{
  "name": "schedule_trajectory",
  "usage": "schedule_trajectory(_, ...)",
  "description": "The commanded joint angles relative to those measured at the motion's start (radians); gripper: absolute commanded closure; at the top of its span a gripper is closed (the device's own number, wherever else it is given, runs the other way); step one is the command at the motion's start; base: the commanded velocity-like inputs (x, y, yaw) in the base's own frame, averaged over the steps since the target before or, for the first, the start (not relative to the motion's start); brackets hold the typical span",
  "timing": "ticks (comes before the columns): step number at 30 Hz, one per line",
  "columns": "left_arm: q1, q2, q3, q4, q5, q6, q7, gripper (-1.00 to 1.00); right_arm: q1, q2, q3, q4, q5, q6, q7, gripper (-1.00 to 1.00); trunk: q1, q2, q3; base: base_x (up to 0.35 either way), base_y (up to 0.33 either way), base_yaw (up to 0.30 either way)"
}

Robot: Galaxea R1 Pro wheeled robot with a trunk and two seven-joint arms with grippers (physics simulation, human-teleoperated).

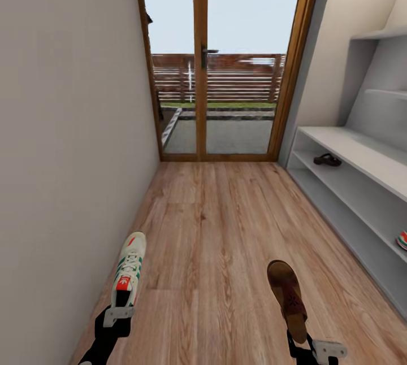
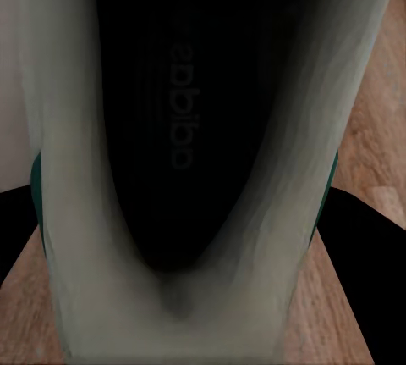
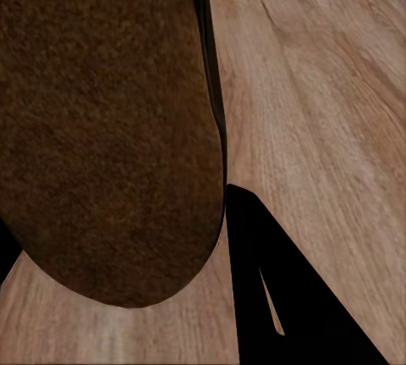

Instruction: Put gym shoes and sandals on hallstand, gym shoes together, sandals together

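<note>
Head view: your left gripper is clamped on a gym shoe by its heel, near the left wall, toe pointing far. Your right gripper grips a sandal the same way, over the corridor floor. On the hallstand at right, 2nd sandal sits on a shelf at the far end; 2nd gym shoe peeks in at the near end.

L wrist: shoe opening close up, dark inside.

R wrist: sandal footbed, floor planks beside it.

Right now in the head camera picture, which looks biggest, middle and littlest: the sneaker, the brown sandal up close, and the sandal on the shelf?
1. Held sandal and held sneaker: alike in apparent length, so I won't rank them.
2. Sandal on the shelf: littlest, but it is farther from the camera.
</note>
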Motion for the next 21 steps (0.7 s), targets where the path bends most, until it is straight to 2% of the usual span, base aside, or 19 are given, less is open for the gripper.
schedule_trajectory(1,-0.001,-0.001,0.009,0.000,-0.010,-0.004,-0.006,1.00,-0.001,0.001,-0.008,0.000,0.004,-0.002,0.008,1.00,0.000,0.000,-0.001,0.339,0.000,0.000)
schedule_trajectory(13,-0.001,-0.001,0.009,0.000,-0.010,-0.004,-0.006,1.00,-0.001,0.001,-0.008,0.000,0.004,-0.002,0.006,1.00,0.000,0.000,-0.001,0.339,0.000,-0.009)
schedule_trajectory(21,-0.001,-0.001,0.009,0.000,-0.010,-0.004,-0.006,1.00,-0.001,0.002,-0.008,0.000,0.004,-0.002,0.006,1.00,0.000,0.000,-0.001,0.339,0.000,-0.185)
